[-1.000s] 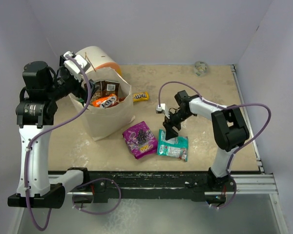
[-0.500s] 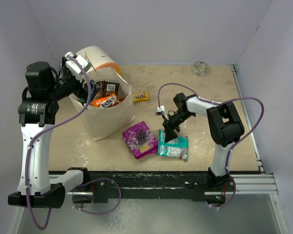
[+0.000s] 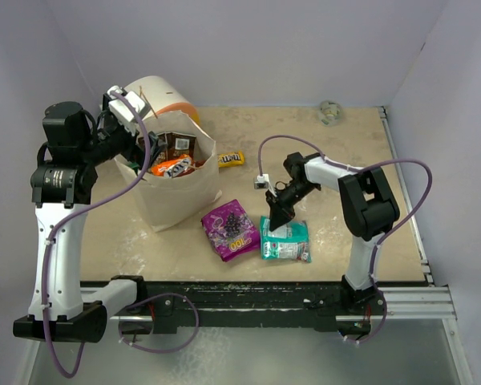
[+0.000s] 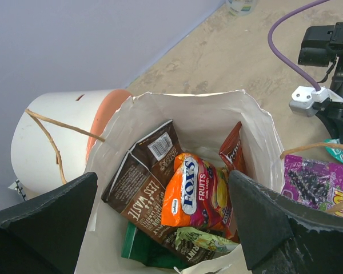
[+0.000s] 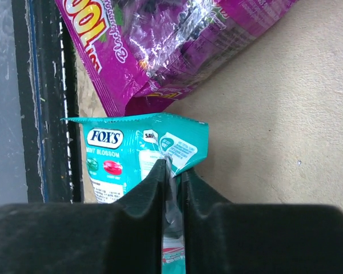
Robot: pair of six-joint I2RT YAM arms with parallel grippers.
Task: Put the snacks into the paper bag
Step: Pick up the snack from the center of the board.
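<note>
Scuffed beige tabletop [image 3: 345, 160], lilac walls [image 3: 248, 48]. Right gripper [image 5: 171, 168] pinches teal packet [image 5: 120, 148] beside purple packet; left gripper [image 4: 160, 211] gapes above paper bag.

The left arm [image 3: 58, 249] had long white links set between bulky black joint housings, over a black base; a purple cable [image 3: 149, 152] looped along it; the right arm [image 3: 359, 200] was built alike, with white shells between black joints; its own purple cable [image 3: 409, 162] ran to a small white plug block [image 3: 261, 181]; the left gripper [image 4: 163, 177] had broad, matte black wedge fingers [image 4: 43, 225]; the right gripper [image 5: 172, 170] had black fingers [image 5: 131, 200] with rounded, tapering tips.
</note>
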